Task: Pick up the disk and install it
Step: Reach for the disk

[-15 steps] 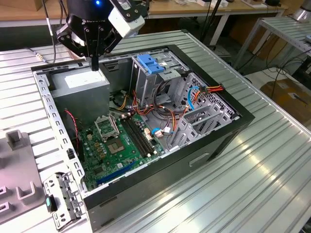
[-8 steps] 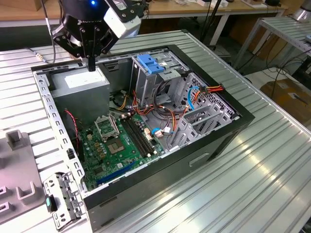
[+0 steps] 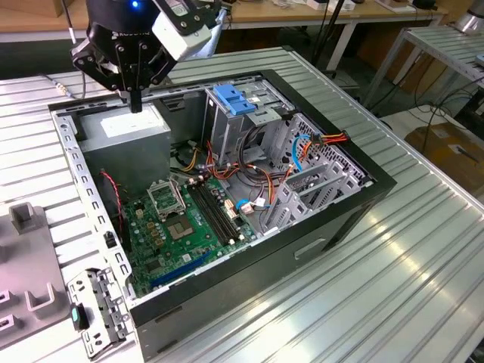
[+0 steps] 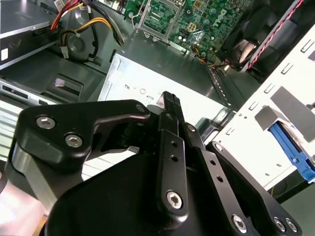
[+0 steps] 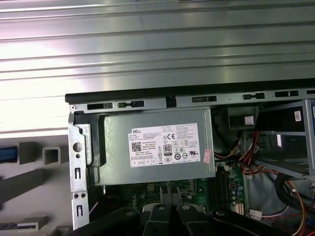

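- Your gripper point(image 3: 136, 104) hangs just over the top of the power supply point(image 3: 125, 130), near that box's outer edge at one corner of the open computer case point(image 3: 302, 253).
- You can see in the second wrist view that its fingers point(image 4: 171, 104) are pressed together, with nothing pinched between them.
- You find the disk point(image 4: 291, 150) outside the case, past the perforated case wall point(image 3: 76, 178) that runs alongside the power supply. Its blue rail shows there, well apart from the gripper.
- It sits at a grey fixture point(image 3: 30, 257) on the ribbed metal counter point(image 3: 393, 265), on the side of the power supply away from the drive cage.
- On the opposite side of the power supply you have the drive cage with its wide blue latch piece point(image 3: 231, 100).
- Beside the power supply, on the case floor, lies the green motherboard point(image 3: 189, 223).
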You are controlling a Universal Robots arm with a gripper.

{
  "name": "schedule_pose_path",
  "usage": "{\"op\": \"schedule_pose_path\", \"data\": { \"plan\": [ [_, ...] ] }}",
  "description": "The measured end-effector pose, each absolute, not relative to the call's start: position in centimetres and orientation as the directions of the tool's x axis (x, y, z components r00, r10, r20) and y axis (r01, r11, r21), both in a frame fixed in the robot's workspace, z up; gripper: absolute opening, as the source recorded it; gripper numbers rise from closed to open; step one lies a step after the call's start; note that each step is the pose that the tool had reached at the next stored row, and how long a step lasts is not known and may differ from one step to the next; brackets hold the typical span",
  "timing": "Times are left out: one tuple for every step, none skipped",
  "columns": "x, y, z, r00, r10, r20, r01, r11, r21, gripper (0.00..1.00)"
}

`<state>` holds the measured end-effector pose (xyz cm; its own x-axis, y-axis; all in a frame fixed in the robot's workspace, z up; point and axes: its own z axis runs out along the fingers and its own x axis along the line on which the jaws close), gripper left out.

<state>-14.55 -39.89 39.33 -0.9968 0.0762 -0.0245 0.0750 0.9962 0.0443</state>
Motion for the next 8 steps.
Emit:
{"op": "schedule_pose_path", "data": {
  "plan": [
    [-14.7, -39.9, 39.3, -0.997, 0.076, -0.024, 0.075, 0.996, 0.044, 0.11],
    [-15.1, -39.9, 39.3, -0.997, 0.076, -0.024, 0.075, 0.996, 0.044, 0.11],
    [-15.6, -39.9, 39.3, -0.997, 0.076, -0.024, 0.075, 0.996, 0.044, 0.11],
    [-15.8, -39.9, 39.3, -0.997, 0.076, -0.024, 0.075, 0.996, 0.044, 0.11],
    [-15.9, -39.9, 39.3, -0.997, 0.076, -0.024, 0.075, 0.996, 0.044, 0.11],
    [-16.2, -39.9, 39.3, -0.997, 0.076, -0.025, 0.075, 0.996, 0.044, 0.11],
    [-16.6, -39.9, 39.3, -0.997, 0.076, -0.024, 0.075, 0.996, 0.044, 0.11],
    [-16.9, -39.9, 39.3, -0.997, 0.076, -0.024, 0.075, 0.996, 0.044, 0.11]
  ]
}}
